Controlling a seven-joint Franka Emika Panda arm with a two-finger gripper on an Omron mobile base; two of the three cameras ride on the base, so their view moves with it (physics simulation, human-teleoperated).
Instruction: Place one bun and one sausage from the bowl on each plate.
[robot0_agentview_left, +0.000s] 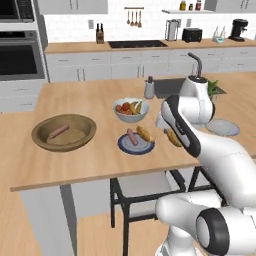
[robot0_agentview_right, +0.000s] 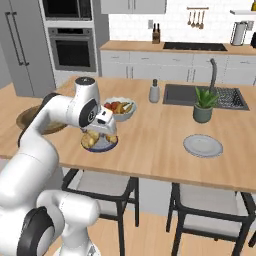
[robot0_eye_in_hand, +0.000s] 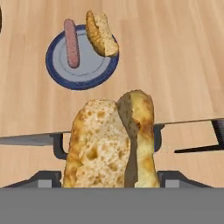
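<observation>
My gripper (robot0_eye_in_hand: 111, 177) is shut on a split golden bun (robot0_eye_in_hand: 111, 144), held in the air above the counter's front edge and just right of the blue-rimmed plate (robot0_agentview_left: 125, 147). That plate (robot0_eye_in_hand: 57, 74) carries a sausage (robot0_eye_in_hand: 71, 43) and another bun (robot0_eye_in_hand: 101, 34). The wooden bowl (robot0_agentview_left: 39, 134) lies to the left with one sausage (robot0_agentview_left: 58, 131) in it. The pale grey plate (robot0_agentview_right: 203, 145) lies bare on the right side of the counter. From the left base camera the held bun (robot0_agentview_left: 173, 137) shows beside my forearm.
A white bowl of fruit (robot0_agentview_left: 131, 110) stands just behind the blue plate. A soap dispenser (robot0_agentview_left: 149, 89), a sink (robot0_agentview_right: 200, 95) and a potted plant (robot0_agentview_right: 203, 105) are further back. Dark chairs (robot0_agentview_right: 210, 200) stand under the counter's front edge.
</observation>
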